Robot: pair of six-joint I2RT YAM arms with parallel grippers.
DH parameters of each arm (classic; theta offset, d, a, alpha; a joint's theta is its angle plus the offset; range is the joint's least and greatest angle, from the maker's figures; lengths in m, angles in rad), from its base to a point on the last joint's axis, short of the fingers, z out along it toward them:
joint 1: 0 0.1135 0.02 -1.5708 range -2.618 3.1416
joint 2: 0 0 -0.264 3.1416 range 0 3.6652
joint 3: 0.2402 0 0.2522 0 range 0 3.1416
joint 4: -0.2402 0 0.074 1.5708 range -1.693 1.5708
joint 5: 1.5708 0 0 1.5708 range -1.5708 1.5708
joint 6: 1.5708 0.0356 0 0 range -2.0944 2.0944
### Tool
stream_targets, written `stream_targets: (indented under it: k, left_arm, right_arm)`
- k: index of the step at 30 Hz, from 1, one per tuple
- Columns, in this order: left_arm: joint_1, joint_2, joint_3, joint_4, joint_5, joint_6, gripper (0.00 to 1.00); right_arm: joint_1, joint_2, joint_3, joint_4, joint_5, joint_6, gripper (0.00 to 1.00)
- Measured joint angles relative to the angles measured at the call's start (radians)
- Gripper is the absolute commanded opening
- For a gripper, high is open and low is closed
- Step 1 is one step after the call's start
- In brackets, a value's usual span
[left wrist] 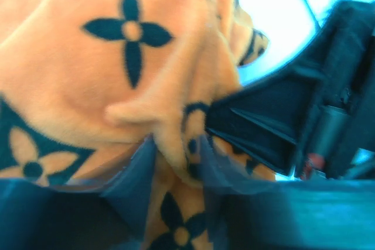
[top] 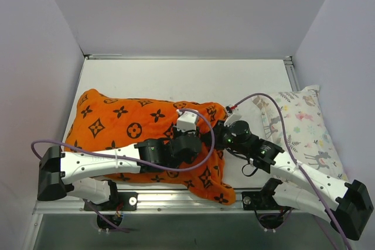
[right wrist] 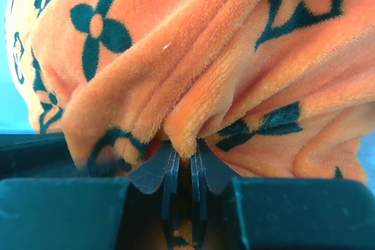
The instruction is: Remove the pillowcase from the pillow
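The right pincer (right wrist: 183,157) is clenched on a fold of the orange pillowcase (top: 120,122), with the plush cloth bunched up and squeezed between its two nearly closed fingers. Just beside it, the left pincer (left wrist: 173,144) has its fingers apart, and another ridge of the same cloth hangs down between them. That close view is blurred, so I cannot tell whether it is pressing the cloth or only straddling it. From above, both arms reach in from the near edge of the table (top: 176,80) and meet over the right end of the pillowcase, where the cloth is rumpled and a loose corner trails toward the front rail. The rest of the pillowcase lies plump and long across the left and middle of the table, its black flowers, diamonds and circles facing up. The pillow is wholly covered by it and does not show. Off to the right, well apart from the pincers, a floral pillow (top: 304,128) lies along the side wall. Beyond everything the bare tabletop runs to the pale back wall (top: 187,10).
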Motion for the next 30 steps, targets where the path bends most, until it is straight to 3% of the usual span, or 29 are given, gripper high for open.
stream_targets:
  k: [2,6,11,18,23,26,27,30]
  left_arm:
    - [0.001,0.003,0.002,-0.014,-0.038,-0.024,0.0]
    - [0.017,-0.021,0.001,-0.05,-0.079,-0.059,0.0]
    - [0.061,-0.166,-0.044,-0.124,-0.112,-0.105,0.0]
    - [0.198,-0.409,-0.146,-0.239,-0.102,-0.183,0.0]
    - [0.254,-0.504,-0.301,-0.247,-0.04,-0.257,0.0]
    - [0.261,-0.491,-0.36,-0.195,-0.011,-0.285,0.0]
    - [0.262,-0.478,-0.38,-0.166,-0.006,-0.293,0.0]
    - [0.265,-0.448,-0.43,-0.089,-0.003,-0.299,0.0]
  right_arm:
    - [0.0,-0.013,0.0,-0.01,0.01,0.001,0.06]
    - [0.006,-0.041,0.0,-0.05,0.06,-0.002,0.09]
    - [-0.015,-0.079,0.005,-0.153,0.149,-0.019,0.0]
    - [-0.288,-0.108,0.005,-0.288,0.154,-0.058,0.0]
    - [-0.387,-0.063,0.002,-0.301,0.084,-0.082,0.0]
    - [-0.38,-0.001,0.0,-0.297,0.048,-0.1,0.17]
    - [-0.351,0.013,0.002,-0.301,0.061,-0.107,0.36]
    - [-0.24,0.019,0.033,-0.362,0.138,-0.13,0.6]
